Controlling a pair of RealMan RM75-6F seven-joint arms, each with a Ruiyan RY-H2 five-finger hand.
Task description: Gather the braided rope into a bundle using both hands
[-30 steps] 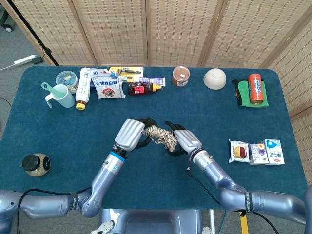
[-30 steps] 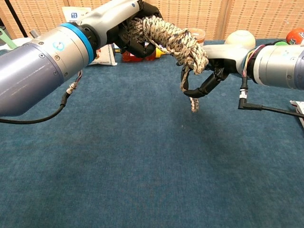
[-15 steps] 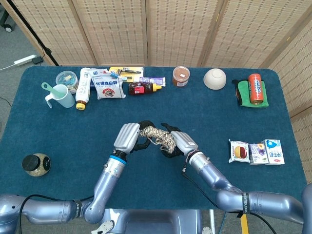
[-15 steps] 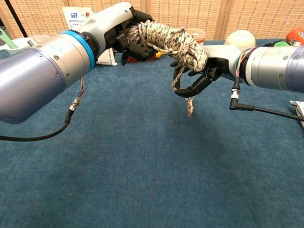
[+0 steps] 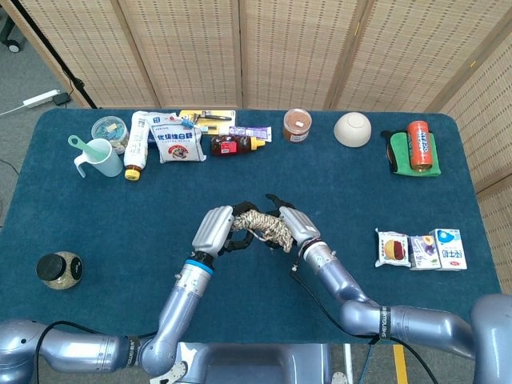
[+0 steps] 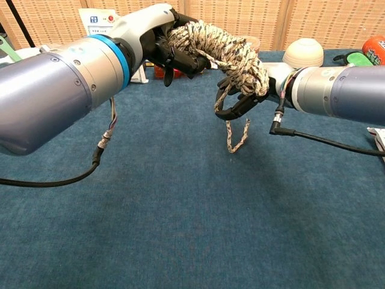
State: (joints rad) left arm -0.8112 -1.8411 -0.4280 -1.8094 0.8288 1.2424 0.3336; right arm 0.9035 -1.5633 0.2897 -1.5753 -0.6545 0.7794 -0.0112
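The braided rope (image 5: 262, 225) is a beige speckled bundle held up off the blue table between both hands. My left hand (image 5: 214, 229) grips its left end, and my right hand (image 5: 291, 224) grips its right end. In the chest view the rope (image 6: 224, 46) bridges the left hand (image 6: 157, 37) and the right hand (image 6: 252, 87), and a loose loop of it (image 6: 236, 133) dangles below the right hand, clear of the table. Both hands' dark fingers curl around the coils.
Along the table's far edge stand a cup (image 5: 99, 157), a bottle (image 5: 136, 149), snack packets (image 5: 178, 141), a sauce bottle (image 5: 233, 145), a jar (image 5: 297, 125) and a white bowl (image 5: 353, 129). A can on a green cloth (image 5: 419, 146) and small cartons (image 5: 422, 249) lie right; a dark jar (image 5: 58, 270) lies left.
Both hands have drawn back toward me and closer together, still holding the rope. The dangling loop now hangs lower and further left in the chest view.
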